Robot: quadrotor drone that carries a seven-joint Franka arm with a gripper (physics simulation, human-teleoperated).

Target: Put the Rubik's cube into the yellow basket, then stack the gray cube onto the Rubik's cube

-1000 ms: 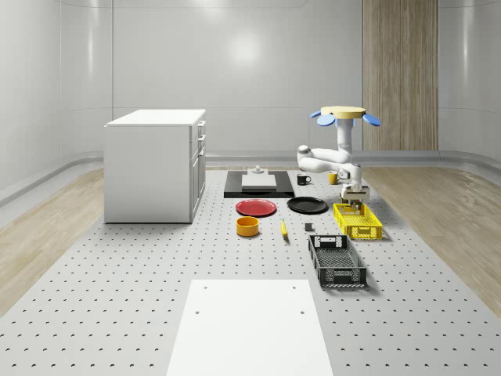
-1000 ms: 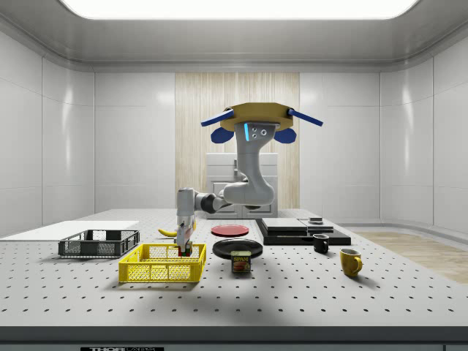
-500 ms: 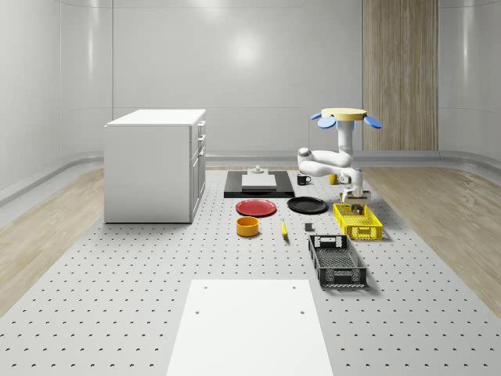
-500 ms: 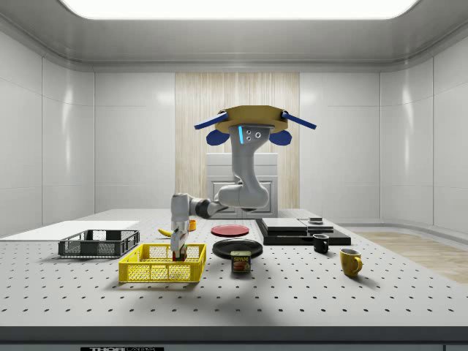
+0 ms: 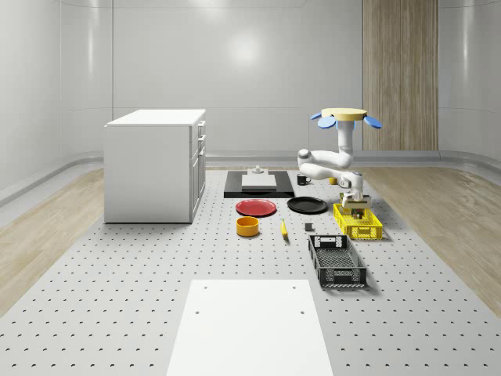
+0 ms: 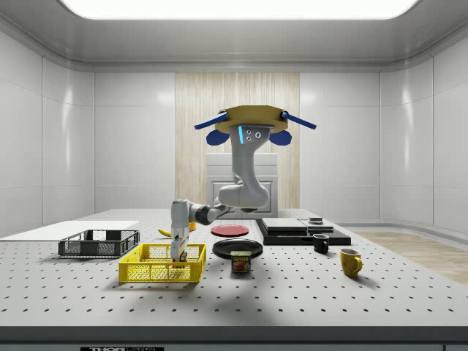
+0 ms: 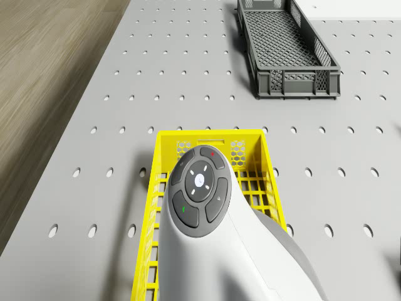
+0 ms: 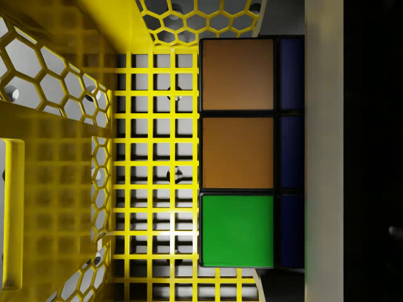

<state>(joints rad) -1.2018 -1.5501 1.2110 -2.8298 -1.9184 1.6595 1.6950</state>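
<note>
Yellow basket point(image 6: 162, 265) as landmark: the gripper point(image 6: 178, 254) reaches down inside it, clenched on the Rubik's cube point(image 8: 238, 151), which sits low over the basket's mesh floor beside one finger point(image 8: 324, 151). The drone point(image 6: 254, 121) hovers above the table point(image 6: 292, 292), offset from the basket toward the black plate point(image 6: 238, 248).

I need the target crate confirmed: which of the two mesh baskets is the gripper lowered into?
The yellow basket, the one beside the black plate. The gripper reaches down inside it; the dark gray basket sits apart.
</note>
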